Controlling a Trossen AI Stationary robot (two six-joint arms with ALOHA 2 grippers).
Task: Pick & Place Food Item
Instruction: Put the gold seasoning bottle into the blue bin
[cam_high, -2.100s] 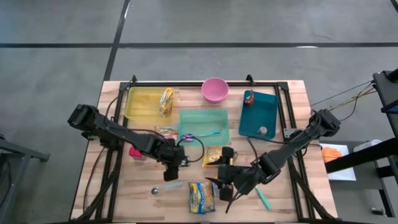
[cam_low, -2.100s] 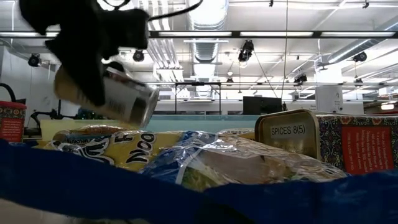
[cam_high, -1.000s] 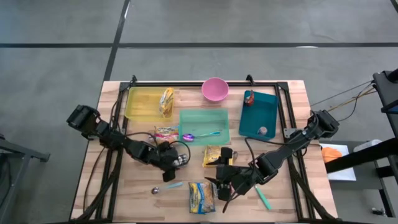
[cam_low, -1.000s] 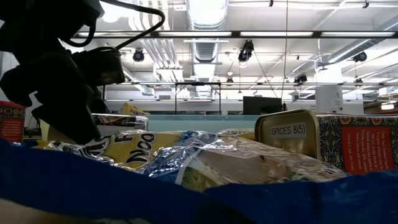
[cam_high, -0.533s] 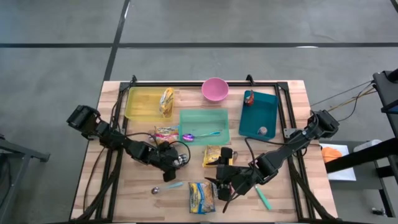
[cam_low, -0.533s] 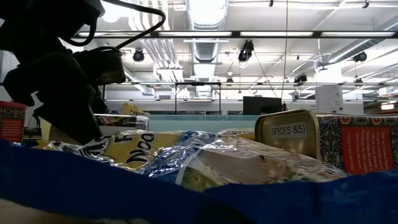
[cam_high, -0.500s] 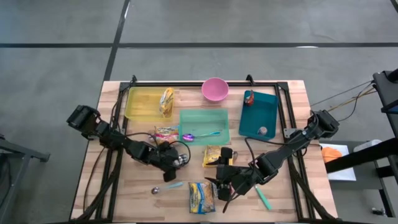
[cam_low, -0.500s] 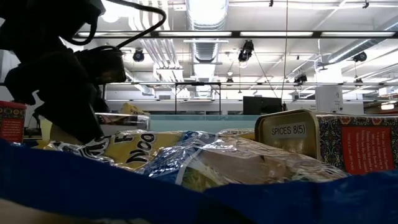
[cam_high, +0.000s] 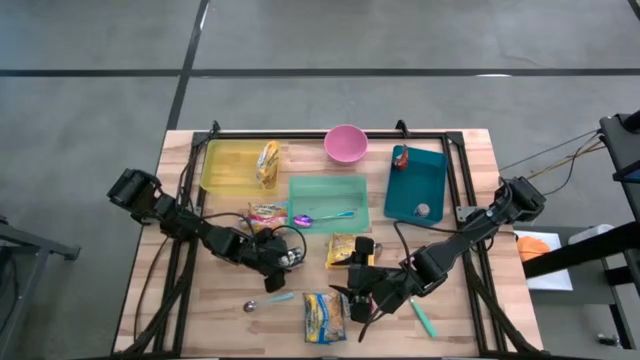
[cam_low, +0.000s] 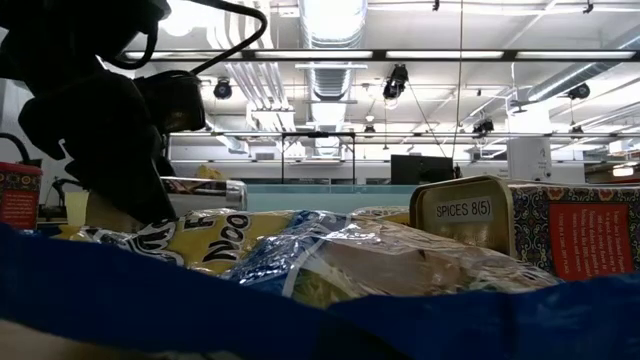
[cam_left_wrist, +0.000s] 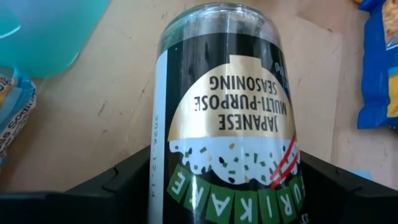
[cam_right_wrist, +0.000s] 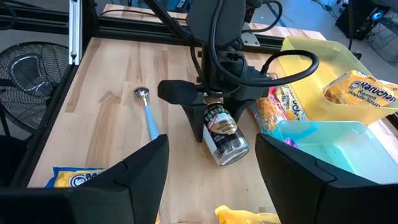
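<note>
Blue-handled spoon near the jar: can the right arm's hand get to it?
Probably yes: only a flat noodle packet lies between the open right hand and the spoon; the left hand, holding the seasoning jar, sits beside it, not between.

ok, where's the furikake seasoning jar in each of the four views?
High view: seasoning jar lying left of centre, at the left gripper.
Low view: jar far left, behind the dark gripper.
Left wrist view: jar fills the middle.
Right wrist view: jar lying centre.
Shared landmark: green bin.
</note>
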